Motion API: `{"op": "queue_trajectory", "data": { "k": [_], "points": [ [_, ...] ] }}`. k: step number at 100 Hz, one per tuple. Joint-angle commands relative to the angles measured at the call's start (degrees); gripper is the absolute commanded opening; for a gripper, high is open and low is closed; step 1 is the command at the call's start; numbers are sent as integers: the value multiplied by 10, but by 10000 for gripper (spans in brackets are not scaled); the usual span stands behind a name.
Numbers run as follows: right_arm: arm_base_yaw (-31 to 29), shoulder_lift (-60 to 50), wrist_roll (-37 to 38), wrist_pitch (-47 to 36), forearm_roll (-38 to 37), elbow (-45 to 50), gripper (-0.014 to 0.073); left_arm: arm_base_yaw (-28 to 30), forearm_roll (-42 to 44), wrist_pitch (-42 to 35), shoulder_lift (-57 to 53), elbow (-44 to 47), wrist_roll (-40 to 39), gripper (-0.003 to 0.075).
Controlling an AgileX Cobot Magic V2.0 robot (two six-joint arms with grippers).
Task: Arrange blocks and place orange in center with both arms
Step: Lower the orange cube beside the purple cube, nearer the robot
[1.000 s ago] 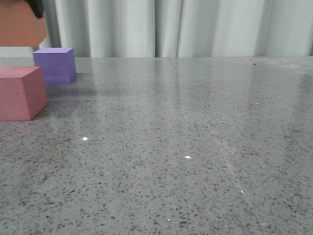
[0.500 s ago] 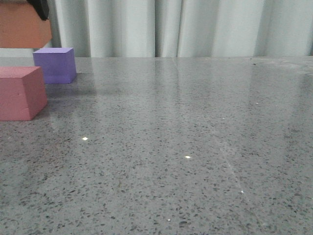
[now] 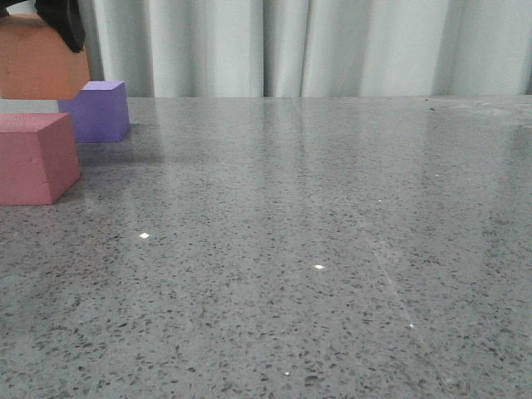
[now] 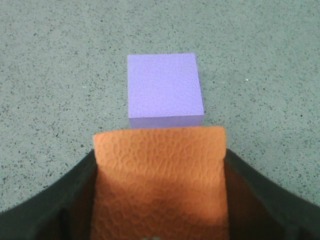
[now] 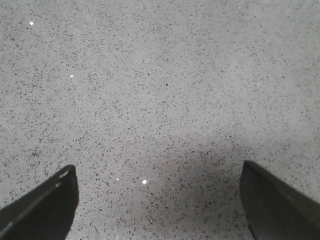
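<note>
Left end effector point(image 4: 159, 220) clamps the orange cube point(image 3: 40, 56), held in the air above the bench point(image 3: 316, 233), far left in the front view. Purple cube point(image 4: 165, 90) sits on the bench just beyond it; pink-red cube point(image 3: 35, 158) is nearer the camera.

Risks, as I judge them: lowering w/o clearing the purple cube could clip or shove it; foam may twist in the grip and land skewed.

Right end effector point(image 5: 159, 200) hangs wide open, holding nothing, over bare bench.

Vs 1 s ago: the orange cube is lower and slightly further right, now overlapping the purple cube's top edge in the front view. Other cubes haven't moved.
</note>
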Motion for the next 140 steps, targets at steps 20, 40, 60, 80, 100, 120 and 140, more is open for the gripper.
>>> {"op": "queue_trajectory", "data": {
  "k": [20,40,60,80,100,120,140],
  "points": [
    [-2,-2,-6,-32,-19,-13,645,3,8,-44,7,-13,0,197],
    [-2,-2,-6,-32,-20,-13,645,3,2,-52,26,-13,0,197],
    [-2,-2,-6,-32,-22,-13,645,3,2,-68,30,-8,0,197],
    [-2,-2,-6,-32,-22,-13,645,3,-1,-85,35,11,0,197],
    [-2,-2,-6,-32,-23,-13,645,3,-1,-98,36,23,0,197],
    [-2,-2,-6,-32,-23,-13,645,16,-3,-99,36,23,0,197],
    [-2,-2,-6,-32,-23,-13,645,21,-5,-101,36,23,0,197]
  ]
}}
